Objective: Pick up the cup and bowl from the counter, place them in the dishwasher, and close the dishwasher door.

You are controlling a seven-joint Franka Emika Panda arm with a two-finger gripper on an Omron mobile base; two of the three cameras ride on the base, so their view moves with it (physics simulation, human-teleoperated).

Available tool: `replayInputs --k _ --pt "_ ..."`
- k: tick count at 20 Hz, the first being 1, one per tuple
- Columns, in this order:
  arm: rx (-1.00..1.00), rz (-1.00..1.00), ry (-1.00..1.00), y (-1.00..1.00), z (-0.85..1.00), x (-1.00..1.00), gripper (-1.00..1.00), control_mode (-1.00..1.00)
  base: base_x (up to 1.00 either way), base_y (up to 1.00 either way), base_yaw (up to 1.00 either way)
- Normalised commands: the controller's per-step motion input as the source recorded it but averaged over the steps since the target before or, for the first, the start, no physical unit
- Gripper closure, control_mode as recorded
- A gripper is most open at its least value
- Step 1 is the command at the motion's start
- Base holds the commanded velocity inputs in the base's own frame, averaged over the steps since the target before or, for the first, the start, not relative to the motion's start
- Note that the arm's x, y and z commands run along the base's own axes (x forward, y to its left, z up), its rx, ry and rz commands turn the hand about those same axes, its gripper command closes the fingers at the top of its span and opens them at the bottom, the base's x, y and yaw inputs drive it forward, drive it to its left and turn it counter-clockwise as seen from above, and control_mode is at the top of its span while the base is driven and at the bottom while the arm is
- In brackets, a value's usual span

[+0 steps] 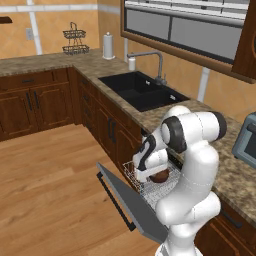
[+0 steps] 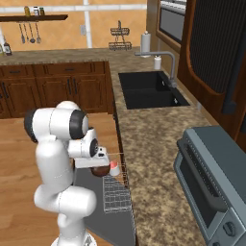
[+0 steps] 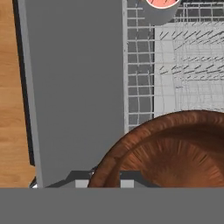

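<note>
Speckled granite counter [image 2: 153, 158], wire rack [image 3: 183, 65]

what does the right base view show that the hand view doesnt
Right base view alone: the counter, the black sink with its faucet, the toaster oven, the paper-towel roll and the arm above the pulled-out rack.

Hand view alone: the inside of the bowl up close, held at the gripper, and the long dark handle along the dishwasher door.

Both: the bowl, the cup with its pink inside, the white wire rack and the open grey door.
</note>
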Motion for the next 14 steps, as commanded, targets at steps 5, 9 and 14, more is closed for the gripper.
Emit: replayInputs --k 5,9,14 --pt "-0.01 0.01 0.0 0.0 -0.61 0.61 1.0 -1.0 0.0 0.0 0.0" --pt "-0.04 0.0 0.04 -0.09 -0.56 0.63 1.0 -1.0 0.0 0.0 0.0" --pt "-0.02 0.0 0.07 -0.31 -0.45 0.4 1.0 -1.0 0.0 0.0 0.0"
